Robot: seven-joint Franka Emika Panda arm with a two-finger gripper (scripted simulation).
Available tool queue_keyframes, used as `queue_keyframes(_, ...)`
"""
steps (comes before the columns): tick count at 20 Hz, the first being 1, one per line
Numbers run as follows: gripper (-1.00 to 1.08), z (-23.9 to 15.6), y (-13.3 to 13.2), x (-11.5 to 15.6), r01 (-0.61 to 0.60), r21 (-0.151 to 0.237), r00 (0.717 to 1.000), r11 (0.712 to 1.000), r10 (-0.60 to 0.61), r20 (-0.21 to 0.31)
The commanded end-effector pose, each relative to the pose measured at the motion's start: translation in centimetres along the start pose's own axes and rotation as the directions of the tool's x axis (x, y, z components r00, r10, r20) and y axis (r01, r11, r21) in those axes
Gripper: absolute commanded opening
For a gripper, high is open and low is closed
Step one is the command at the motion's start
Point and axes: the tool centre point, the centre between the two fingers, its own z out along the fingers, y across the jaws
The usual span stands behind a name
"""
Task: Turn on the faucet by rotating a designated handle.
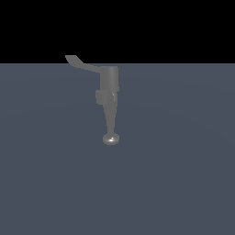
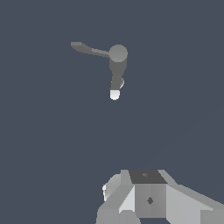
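Faucet alone on floor; handle juts sideways from its top, untouched; gripper well apart; fingers' state: cannot tell; approach stage; next, reach the lever tip.

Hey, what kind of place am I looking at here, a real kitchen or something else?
Most likely a bare simulated test scene, not a kitchen. A lone grey faucet with its handle stands on a flat, featureless blue-grey floor under a black void, with no sink or counter. The surfaces look computer-rendered.

No text, label, brand, number or sign can be read in either view.
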Motion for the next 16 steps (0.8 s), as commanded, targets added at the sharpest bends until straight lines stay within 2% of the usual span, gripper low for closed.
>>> queue_keyframes(1,-1.00,0.1,-0.1,0.4,-0.021,0.003,1.000,1.000,0.021,0.001)
queue_keyframes(9,-1.00,0.9,-0.5,2.8,-0.138,0.019,0.990,0.990,0.138,0.011)
queue_keyframes(16,-1.00,2.2,-1.1,5.8,-0.290,0.031,0.957,0.957,0.289,0.027)
